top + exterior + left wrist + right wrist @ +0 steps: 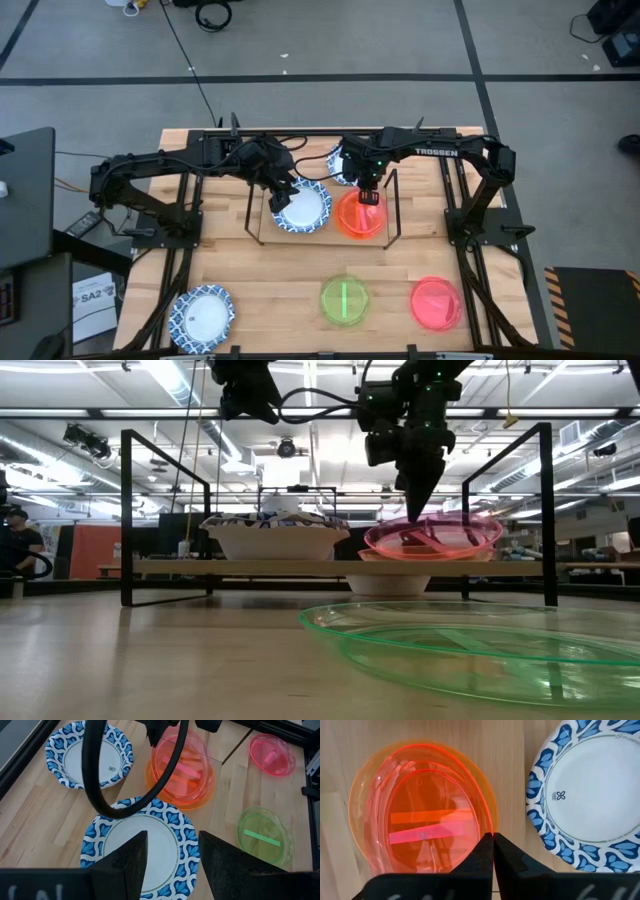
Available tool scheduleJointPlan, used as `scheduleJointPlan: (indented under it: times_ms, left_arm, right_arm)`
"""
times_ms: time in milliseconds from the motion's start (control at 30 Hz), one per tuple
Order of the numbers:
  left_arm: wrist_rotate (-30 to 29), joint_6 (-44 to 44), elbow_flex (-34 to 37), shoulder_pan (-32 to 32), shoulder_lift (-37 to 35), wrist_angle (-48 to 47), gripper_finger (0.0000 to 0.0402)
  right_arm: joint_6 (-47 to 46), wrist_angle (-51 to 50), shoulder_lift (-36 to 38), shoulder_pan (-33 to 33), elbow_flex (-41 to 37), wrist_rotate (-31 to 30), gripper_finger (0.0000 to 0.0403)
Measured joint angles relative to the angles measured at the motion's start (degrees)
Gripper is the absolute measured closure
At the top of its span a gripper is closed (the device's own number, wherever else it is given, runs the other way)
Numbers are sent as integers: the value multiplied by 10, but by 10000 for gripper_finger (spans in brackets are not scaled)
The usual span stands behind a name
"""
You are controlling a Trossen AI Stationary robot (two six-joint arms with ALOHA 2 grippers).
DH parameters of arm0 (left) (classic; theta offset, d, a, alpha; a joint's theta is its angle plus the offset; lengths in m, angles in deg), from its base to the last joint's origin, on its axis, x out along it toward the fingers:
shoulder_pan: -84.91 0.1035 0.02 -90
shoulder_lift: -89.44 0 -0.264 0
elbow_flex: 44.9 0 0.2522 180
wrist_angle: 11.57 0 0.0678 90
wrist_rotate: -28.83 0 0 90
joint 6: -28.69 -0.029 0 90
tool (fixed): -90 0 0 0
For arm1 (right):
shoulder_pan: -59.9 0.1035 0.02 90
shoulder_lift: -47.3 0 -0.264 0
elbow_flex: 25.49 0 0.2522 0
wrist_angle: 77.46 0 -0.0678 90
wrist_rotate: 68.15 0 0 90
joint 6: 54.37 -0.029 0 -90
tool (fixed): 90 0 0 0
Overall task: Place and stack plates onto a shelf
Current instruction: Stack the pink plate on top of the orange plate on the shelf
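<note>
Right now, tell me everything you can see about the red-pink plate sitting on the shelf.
The red-pink plate is small, round and translucent, like clear tinted plastic, with a raised rim. It sits nested on top of an orange plate, whose edge shows around it, at the right end of the shelf. In the low view it looks slightly tilted. The right pincer is shut on its rim, holding it. A blue-rimmed white plate lies beside the stack.
</note>
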Motion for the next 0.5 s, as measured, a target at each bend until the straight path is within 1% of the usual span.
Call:
scheduleJointPlan:
  times_ms: [167, 500]
  left_arm:
    - [0, 0, 0, 0, 0, 0, 219]
    - [0, -1, 0, 0, 0, 0, 219]
  right_arm:
    - [0, 7, 0, 0, 0, 0, 383]
    - [0, 25, 0, 0, 0, 0, 382]
